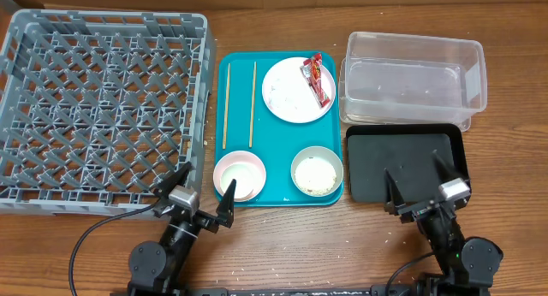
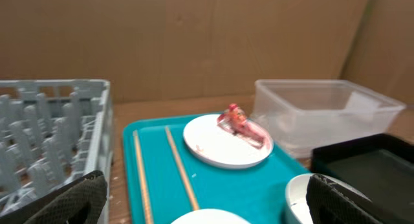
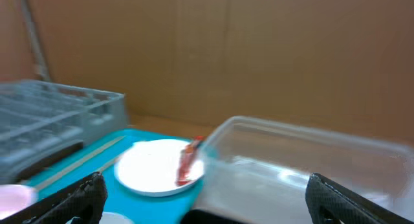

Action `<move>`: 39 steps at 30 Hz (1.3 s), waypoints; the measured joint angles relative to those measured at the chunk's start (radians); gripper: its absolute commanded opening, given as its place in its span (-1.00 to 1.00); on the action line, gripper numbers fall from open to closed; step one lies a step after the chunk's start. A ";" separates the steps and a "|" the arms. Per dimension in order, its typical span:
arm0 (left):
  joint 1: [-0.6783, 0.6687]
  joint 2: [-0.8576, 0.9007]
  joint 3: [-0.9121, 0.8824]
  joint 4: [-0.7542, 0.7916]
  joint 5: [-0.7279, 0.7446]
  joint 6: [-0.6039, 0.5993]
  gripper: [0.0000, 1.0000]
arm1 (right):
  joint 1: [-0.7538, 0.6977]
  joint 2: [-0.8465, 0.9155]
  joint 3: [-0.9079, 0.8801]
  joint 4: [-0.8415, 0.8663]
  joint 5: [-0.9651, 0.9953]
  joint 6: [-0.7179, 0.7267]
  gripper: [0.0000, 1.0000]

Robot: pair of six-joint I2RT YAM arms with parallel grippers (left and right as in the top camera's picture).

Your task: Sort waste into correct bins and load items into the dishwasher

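Note:
A teal tray (image 1: 278,133) holds the pale plate (image 1: 291,92) with the red wrapper (image 1: 316,78) on it. It also holds two chopsticks (image 1: 227,103), a pink bowl (image 1: 240,174) and a pale-green bowl (image 1: 317,170) with white rice in it. The grey dish rack (image 1: 103,108) stands at the left. The clear tub (image 1: 413,78) and the black tray (image 1: 407,163) are at the right. My left gripper (image 1: 201,192) is open and empty by the pink bowl. My right gripper (image 1: 419,183) is open and empty over the black tray's near edge. No paper ball shows.
A brown cardboard wall (image 2: 207,43) rises behind the table. Bare wooden table (image 1: 308,245) runs along the front between the arms. The plate (image 2: 226,143) and wrapper (image 2: 242,127) show ahead in the left wrist view, and the tub (image 3: 304,166) ahead in the right wrist view.

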 measured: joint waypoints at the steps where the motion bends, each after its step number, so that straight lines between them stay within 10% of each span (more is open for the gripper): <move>1: 0.000 0.000 0.013 -0.003 0.008 -0.007 1.00 | 0.000 0.000 0.008 -0.020 -0.012 0.025 1.00; 9: 0.000 0.169 0.418 -0.289 0.026 -0.071 1.00 | -0.002 0.261 0.496 -0.460 -0.113 0.134 1.00; 17: 0.000 0.746 1.059 -0.853 0.038 -0.086 1.00 | -0.004 0.924 1.246 -0.721 -0.320 0.125 1.00; 25: 0.000 1.045 1.279 -1.064 0.100 -0.087 1.00 | 0.043 1.292 1.363 -0.776 -0.529 0.177 0.99; 32: 0.000 1.102 1.299 -1.081 0.171 -0.079 1.00 | 0.470 1.532 1.416 -0.905 0.025 0.152 0.99; 37: 0.000 0.994 1.357 -1.037 0.178 0.003 0.99 | 0.500 1.746 1.542 -0.865 0.224 0.128 0.98; 39: 0.000 0.935 1.358 -1.027 0.180 0.024 1.00 | 0.499 1.803 1.558 -0.806 0.249 0.121 0.59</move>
